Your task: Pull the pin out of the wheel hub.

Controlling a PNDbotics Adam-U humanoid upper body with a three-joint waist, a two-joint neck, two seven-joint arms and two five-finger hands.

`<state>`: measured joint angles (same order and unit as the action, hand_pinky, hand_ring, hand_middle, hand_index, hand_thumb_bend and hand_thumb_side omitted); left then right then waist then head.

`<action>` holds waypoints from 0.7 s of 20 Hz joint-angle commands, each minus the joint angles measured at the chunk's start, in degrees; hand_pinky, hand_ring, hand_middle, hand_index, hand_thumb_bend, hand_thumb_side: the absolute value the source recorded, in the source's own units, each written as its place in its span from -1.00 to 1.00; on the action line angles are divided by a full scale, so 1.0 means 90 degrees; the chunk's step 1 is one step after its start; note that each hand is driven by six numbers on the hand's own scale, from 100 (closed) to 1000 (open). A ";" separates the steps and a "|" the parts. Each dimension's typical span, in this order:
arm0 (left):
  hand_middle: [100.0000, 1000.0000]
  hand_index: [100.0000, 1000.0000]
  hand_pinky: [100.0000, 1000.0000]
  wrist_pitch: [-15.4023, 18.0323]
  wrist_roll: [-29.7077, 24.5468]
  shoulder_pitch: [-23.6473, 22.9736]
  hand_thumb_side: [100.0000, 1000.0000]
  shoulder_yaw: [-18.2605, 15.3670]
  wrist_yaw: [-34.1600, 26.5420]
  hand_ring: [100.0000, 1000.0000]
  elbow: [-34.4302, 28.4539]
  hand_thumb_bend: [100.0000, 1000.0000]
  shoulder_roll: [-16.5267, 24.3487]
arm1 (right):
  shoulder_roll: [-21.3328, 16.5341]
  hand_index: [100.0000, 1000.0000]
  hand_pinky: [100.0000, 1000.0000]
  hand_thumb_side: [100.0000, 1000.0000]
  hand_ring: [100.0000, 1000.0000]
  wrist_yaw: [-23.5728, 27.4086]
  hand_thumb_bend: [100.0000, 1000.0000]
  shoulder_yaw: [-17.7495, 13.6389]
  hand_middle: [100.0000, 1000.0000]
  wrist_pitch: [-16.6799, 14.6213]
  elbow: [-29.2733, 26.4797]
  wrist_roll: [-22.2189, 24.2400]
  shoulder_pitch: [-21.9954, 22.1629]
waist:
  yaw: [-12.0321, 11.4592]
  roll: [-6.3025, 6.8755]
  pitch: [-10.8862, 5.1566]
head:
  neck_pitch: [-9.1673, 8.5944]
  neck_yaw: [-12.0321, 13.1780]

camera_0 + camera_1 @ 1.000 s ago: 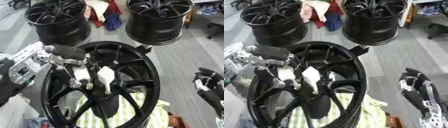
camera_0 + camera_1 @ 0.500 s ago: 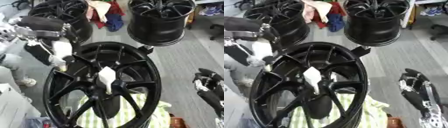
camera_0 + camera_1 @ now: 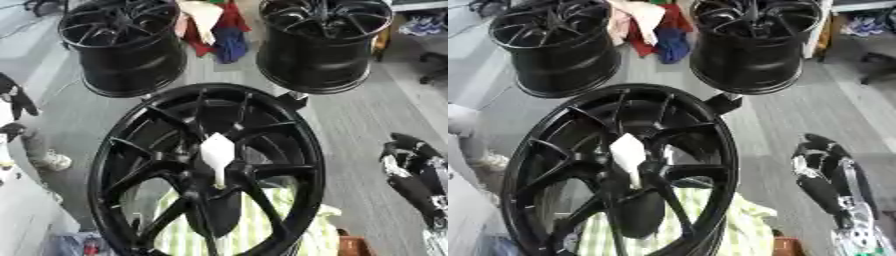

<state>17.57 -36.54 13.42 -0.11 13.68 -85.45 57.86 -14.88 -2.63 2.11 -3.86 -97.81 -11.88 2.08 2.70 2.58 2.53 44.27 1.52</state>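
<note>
Your left hand (image 3: 16,100) has pulled well away to the far left edge, clear of the wheel hub (image 3: 210,170); you cannot tell how its fingers sit. A white pin-like piece (image 3: 217,152) stands at the hub's centre, probably what you need to draw out. Your right hand (image 3: 824,170) rests idle at the near right, fingers relaxed, holding nothing.

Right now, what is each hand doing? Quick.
Left hand: partly in view at the far left edge, clear of the wheel hub.
Right hand: idle at the lower right, away from the wheel hub; holds nothing as far as shows, whether open or shut cannot be told.
</note>
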 commanded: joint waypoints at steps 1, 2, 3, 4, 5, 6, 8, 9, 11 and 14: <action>0.39 0.64 0.15 -0.0129 0.0850 -0.0001 -0.86 -0.0341 0.0611 0.23 0.0978 -0.80 -0.0035 | -0.0054 0.52 0.30 -0.60 0.08 0.0001 -1.00 -0.0058 0.22 0.0003 -0.0108 -0.0044 -0.0032 | -0.0005 -0.0015 -0.0026 | -0.0016 -0.0021; 0.44 0.66 0.19 -0.0139 0.1179 -0.0006 -0.75 -0.0390 0.0781 0.29 0.1320 -0.64 -0.0103 | -0.0046 0.52 0.30 -0.60 0.08 0.0004 -1.00 -0.0060 0.22 0.0004 -0.0112 -0.0046 -0.0032 | 0.0003 -0.0024 -0.0023 | -0.0016 -0.0021; 0.60 0.75 0.36 -0.0136 0.1459 -0.0015 -0.34 -0.0426 0.0902 0.46 0.1648 -0.19 -0.0174 | -0.0039 0.52 0.30 -0.60 0.08 0.0006 -1.00 -0.0063 0.22 0.0006 -0.0114 -0.0049 -0.0033 | 0.0009 -0.0033 -0.0018 | -0.0016 -0.0027; 0.62 0.76 0.37 -0.0107 0.1671 -0.0017 -0.29 -0.0442 0.0988 0.48 0.1920 -0.15 -0.0227 | -0.0034 0.52 0.30 -0.60 0.08 0.0008 -1.00 -0.0065 0.22 0.0008 -0.0115 -0.0052 -0.0033 | 0.0013 -0.0039 -0.0013 | -0.0016 -0.0031; 0.76 0.84 0.53 -0.0070 0.1848 -0.0021 -0.04 -0.0463 0.1049 0.62 0.2151 0.07 -0.0275 | -0.0031 0.52 0.30 -0.60 0.08 0.0009 -1.00 -0.0066 0.22 0.0009 -0.0117 -0.0055 -0.0036 | 0.0014 -0.0042 -0.0008 | -0.0016 -0.0033; 0.80 0.86 0.57 -0.0032 0.2019 -0.0023 0.03 -0.0487 0.1095 0.66 0.2366 0.13 -0.0321 | -0.0028 0.52 0.30 -0.60 0.08 0.0014 -1.00 -0.0065 0.22 0.0008 -0.0119 -0.0055 -0.0041 | 0.0015 -0.0043 -0.0004 | -0.0016 -0.0031; 0.88 0.91 0.60 0.0048 0.2351 -0.0019 0.17 -0.0521 0.1110 0.71 0.2761 0.24 -0.0408 | -0.0025 0.52 0.30 -0.60 0.08 0.0016 -1.00 -0.0058 0.22 0.0008 -0.0119 -0.0047 -0.0052 | 0.0016 -0.0046 0.0001 | -0.0016 -0.0038; 0.91 0.94 0.59 0.0090 0.2511 -0.0013 0.27 -0.0536 0.1080 0.72 0.2927 0.29 -0.0446 | -0.0022 0.52 0.30 -0.60 0.08 0.0017 -1.00 -0.0057 0.22 0.0008 -0.0119 -0.0044 -0.0055 | 0.0017 -0.0048 0.0001 | -0.0016 -0.0046; 0.92 0.94 0.56 0.0184 0.2825 -0.0004 0.34 -0.0551 0.0966 0.71 0.3163 0.29 -0.0512 | -0.0017 0.52 0.30 -0.60 0.08 0.0017 -1.00 -0.0061 0.22 0.0008 -0.0119 -0.0048 -0.0056 | 0.0024 -0.0055 0.0000 | -0.0016 -0.0053; 0.84 0.89 0.48 0.0278 0.3223 -0.0002 0.26 -0.0560 0.0771 0.65 0.3268 0.10 -0.0593 | -0.0013 0.52 0.30 -0.60 0.08 0.0020 -1.00 -0.0064 0.22 0.0009 -0.0122 -0.0052 -0.0053 | 0.0024 -0.0068 -0.0001 | -0.0016 -0.0055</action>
<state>19.73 -9.12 12.70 -4.14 21.36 -56.20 50.83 -14.41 -2.63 1.80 -3.74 -97.83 -12.18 2.06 2.86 1.93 2.87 44.27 1.20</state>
